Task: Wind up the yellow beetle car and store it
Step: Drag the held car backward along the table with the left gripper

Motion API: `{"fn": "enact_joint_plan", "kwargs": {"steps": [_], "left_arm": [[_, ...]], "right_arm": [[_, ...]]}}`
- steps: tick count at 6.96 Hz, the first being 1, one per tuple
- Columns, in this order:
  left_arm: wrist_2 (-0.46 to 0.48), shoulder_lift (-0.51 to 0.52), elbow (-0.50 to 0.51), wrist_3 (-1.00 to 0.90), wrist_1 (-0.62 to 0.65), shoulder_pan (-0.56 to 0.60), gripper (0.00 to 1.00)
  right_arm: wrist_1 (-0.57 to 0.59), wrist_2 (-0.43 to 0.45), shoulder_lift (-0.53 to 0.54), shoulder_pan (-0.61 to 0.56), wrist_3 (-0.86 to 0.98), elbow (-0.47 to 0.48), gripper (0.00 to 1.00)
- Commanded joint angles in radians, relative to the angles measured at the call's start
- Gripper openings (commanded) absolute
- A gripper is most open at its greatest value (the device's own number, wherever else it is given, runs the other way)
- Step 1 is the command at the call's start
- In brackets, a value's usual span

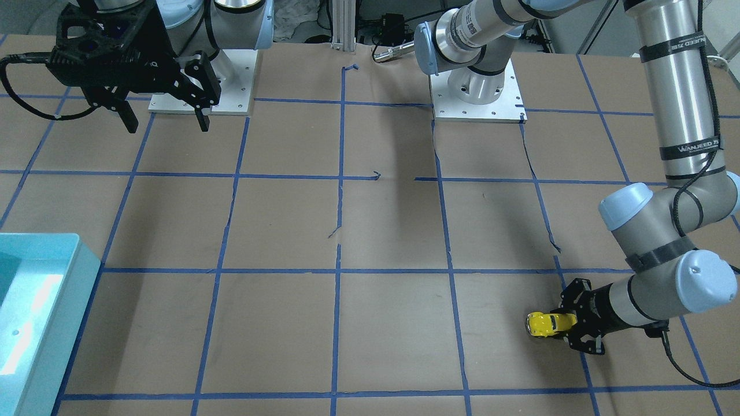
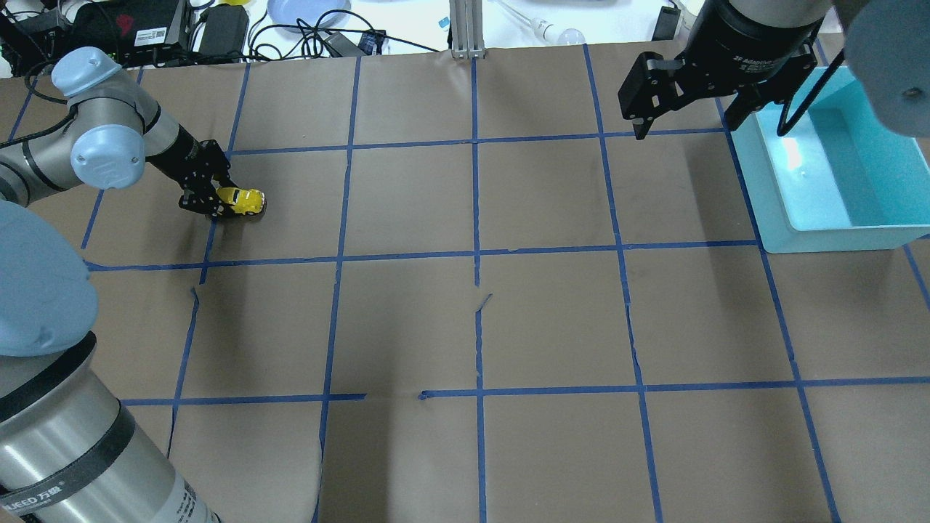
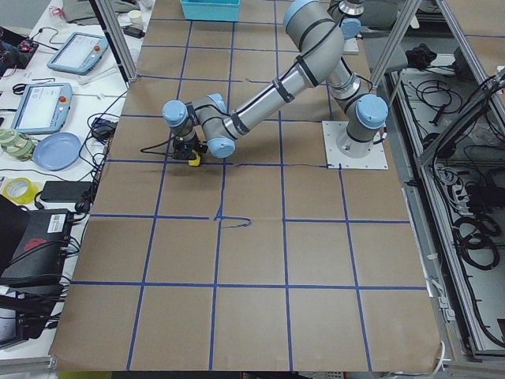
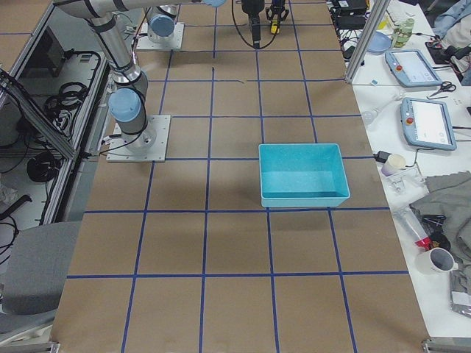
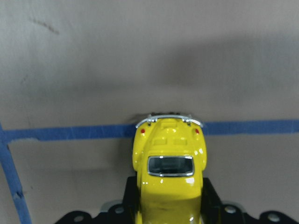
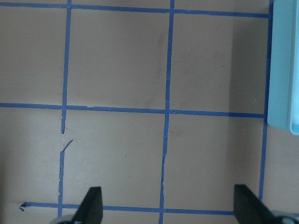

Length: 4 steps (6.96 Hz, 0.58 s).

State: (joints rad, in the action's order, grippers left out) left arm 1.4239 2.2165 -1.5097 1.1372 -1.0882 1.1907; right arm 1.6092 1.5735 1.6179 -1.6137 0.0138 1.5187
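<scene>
One yellow beetle car [image 2: 245, 202] is at ten o'clock in the overhead view, with the left gripper [image 2: 221, 204] clenched on its flanks. The right gripper [image 2: 686, 127] hangs spread and empty by the one teal bin [image 2: 799, 236] at two o'clock. The car is judged light, rigid, glossy and slip-prone, and apt to roll, so it should be held across the body sides, not by the bumpers.

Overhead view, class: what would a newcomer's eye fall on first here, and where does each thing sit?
The bright yellow beetle car stands out first, gripped by the left gripper low over the brown table at the view's left. Next comes the turquoise bin at the upper right, with the right gripper hanging open and empty beside it.
</scene>
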Motion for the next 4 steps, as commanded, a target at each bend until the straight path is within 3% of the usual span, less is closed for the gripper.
{"fn": "enact_joint_plan", "kwargs": {"steps": [1, 4], "left_arm": [[0.0, 0.0, 0.0, -0.054, 0.001, -0.039, 0.0], [-0.008, 0.011, 0.0, -0.099, 0.001, -0.078, 0.0]], "right_arm": [[0.0, -0.003, 0.0, 0.0, 0.0, 0.003, 1.0], [0.0, -0.004, 0.0, 0.0, -0.002, 0.005, 1.0]]}}
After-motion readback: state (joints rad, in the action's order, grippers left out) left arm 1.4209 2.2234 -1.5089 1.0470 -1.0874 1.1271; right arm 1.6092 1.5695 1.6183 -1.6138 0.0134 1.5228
